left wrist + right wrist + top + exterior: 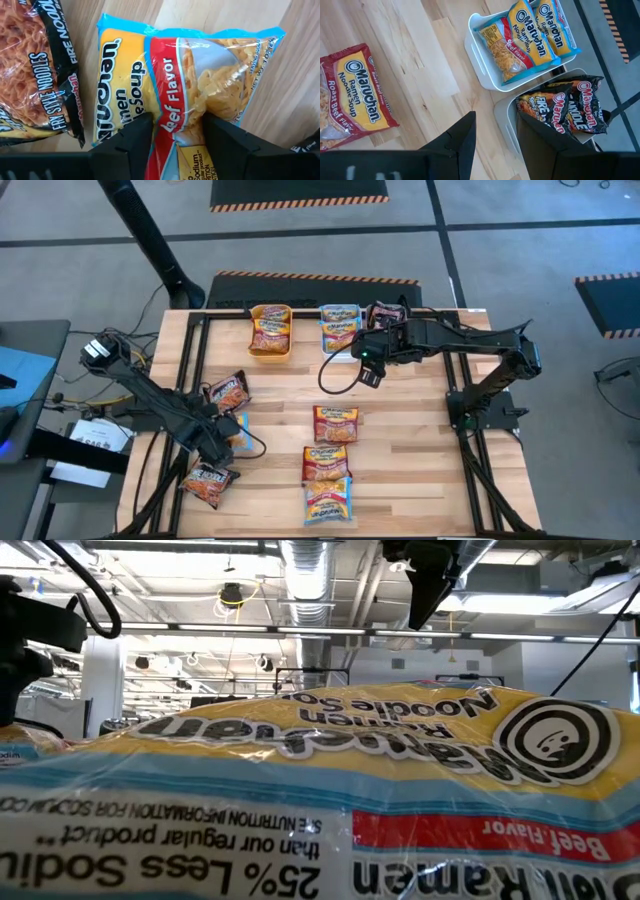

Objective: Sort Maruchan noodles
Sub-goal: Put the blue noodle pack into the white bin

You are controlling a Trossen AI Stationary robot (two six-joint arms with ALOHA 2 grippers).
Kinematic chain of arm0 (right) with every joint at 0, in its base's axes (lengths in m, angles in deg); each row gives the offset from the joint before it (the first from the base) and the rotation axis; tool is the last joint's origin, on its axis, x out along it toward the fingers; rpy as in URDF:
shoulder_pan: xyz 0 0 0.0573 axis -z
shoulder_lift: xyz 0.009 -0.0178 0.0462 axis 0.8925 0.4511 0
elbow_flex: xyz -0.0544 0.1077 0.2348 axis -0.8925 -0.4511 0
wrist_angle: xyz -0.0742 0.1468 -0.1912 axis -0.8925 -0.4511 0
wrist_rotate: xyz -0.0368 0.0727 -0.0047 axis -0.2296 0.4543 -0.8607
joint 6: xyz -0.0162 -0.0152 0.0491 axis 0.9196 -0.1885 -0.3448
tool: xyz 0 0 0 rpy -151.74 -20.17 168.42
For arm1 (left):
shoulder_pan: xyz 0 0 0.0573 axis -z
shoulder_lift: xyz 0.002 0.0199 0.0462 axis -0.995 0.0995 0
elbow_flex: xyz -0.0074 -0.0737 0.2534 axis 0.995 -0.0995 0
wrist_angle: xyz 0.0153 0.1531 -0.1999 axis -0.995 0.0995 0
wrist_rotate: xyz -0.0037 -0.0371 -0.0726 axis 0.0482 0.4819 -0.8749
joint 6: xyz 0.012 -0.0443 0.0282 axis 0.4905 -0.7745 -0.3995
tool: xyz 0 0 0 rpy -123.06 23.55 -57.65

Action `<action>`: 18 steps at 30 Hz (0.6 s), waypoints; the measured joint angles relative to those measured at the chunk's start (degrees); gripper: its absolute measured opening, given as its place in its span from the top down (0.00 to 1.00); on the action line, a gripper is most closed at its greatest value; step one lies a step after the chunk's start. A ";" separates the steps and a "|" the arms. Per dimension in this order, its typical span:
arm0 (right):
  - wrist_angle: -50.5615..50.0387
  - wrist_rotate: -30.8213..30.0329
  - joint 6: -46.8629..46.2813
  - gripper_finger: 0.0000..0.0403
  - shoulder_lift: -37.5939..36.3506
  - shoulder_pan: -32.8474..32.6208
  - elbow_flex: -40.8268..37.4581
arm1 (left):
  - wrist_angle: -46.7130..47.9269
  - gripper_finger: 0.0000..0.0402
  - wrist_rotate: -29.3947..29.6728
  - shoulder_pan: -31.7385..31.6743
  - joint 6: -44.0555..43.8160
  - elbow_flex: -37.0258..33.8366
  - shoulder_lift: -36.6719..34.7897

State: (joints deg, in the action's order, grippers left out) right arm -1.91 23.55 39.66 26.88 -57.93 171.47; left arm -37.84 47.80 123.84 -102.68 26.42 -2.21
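Wooden slat table (420,480) on a dark frame, grey floor with hazard-striped mats around it; the low view, mostly blocked by a packet lying right at the lens, shows ceiling ducts and strip lights beyond. Bins, upper centre of the high view: orange bin (270,352) holding a red-yellow packet; white bin (485,65) holding two blue-edged beef packets (530,37); another white bin (512,125) just beside it holding a black fire-noodle packet (570,107). Loose noodle packets: two roast-beef packets (335,425) and a blue-edged packet in a column at lower centre, the lowest at the near edge; two dark fire-noodle packets at lower left, one (228,391) above the left arm's wrist, one (207,483) below it. Left gripper (175,137), lower left of the high view: fingers apart, straddling a blue-edged beef packet (185,75) that lies flat on the wood, a fire packet just beside it; whether the fingers press it yet cannot be told. Right gripper (495,135), upper centre: fingers apart, empty, hovering over the seam between the two white bins. Step in hand, as judged: left arm picking up the blue packet. Next move calls for closing on the crinkly wrapper without catching the neighbouring packet, then carrying it to the white bin of beef packets. Roughly half the packets remain unsorted.
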 joint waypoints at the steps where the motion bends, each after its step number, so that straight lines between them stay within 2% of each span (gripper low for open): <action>1: -0.02 0.00 0.01 0.59 0.00 0.00 0.00 | -0.27 0.65 0.00 0.00 0.39 -0.01 0.00; 10: -0.01 0.00 0.01 0.59 0.00 0.00 -0.02 | -2.04 0.95 -0.84 0.00 1.93 -0.11 0.07; 18: -0.01 0.00 0.01 0.59 0.00 0.00 -0.02 | -1.96 1.00 -0.74 0.00 6.18 3.92 0.29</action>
State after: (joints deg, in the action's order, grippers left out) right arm -1.92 23.55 39.67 26.88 -57.93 171.45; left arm -39.80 47.07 123.84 -96.50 30.34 -1.92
